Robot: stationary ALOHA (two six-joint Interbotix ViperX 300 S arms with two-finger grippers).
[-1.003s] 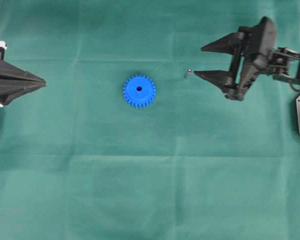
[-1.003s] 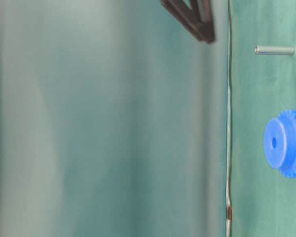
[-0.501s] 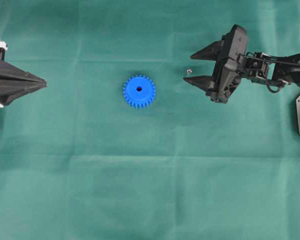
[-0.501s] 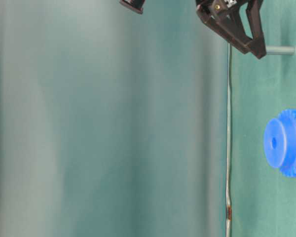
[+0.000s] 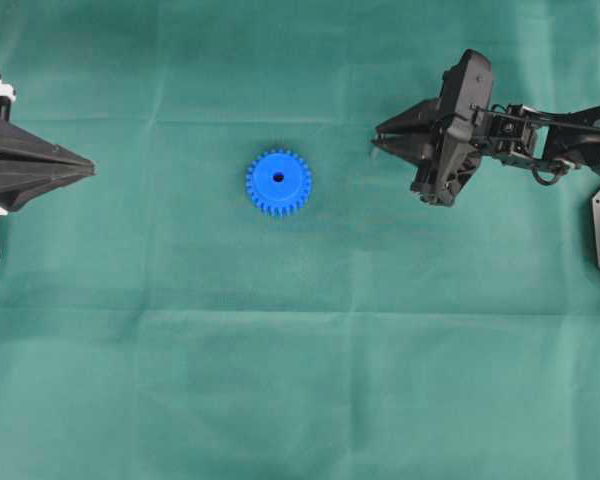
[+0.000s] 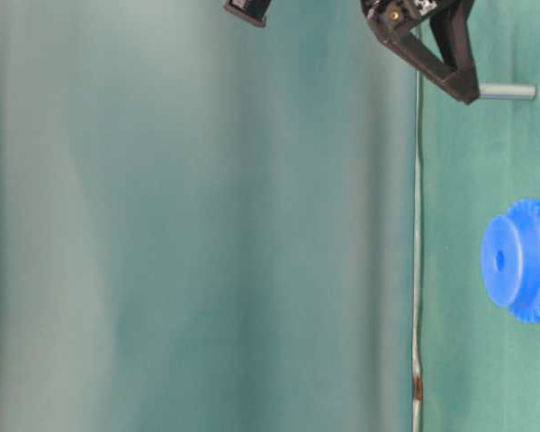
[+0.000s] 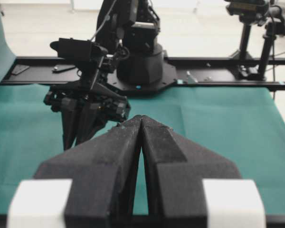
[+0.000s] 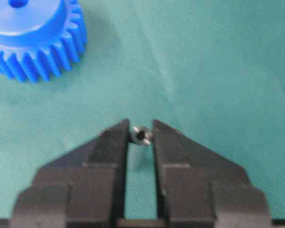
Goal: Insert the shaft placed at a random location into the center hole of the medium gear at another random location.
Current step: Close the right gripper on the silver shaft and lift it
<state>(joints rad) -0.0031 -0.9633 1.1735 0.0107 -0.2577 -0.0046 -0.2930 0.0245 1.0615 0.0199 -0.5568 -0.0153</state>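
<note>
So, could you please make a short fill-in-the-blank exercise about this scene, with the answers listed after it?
1. The right gripper has its fingertips on either side of the ____.
2. The medium gear is coloured ____.
3. The jaws of the left gripper are ____.
4. The cloth covering the table is ____.

Missing words: shaft; blue; shut; green

Bright blue medium gear flat on green cloth, toothed rim, dark center hole facing up, silvery shaft standing upright, well apart from gear.
</note>
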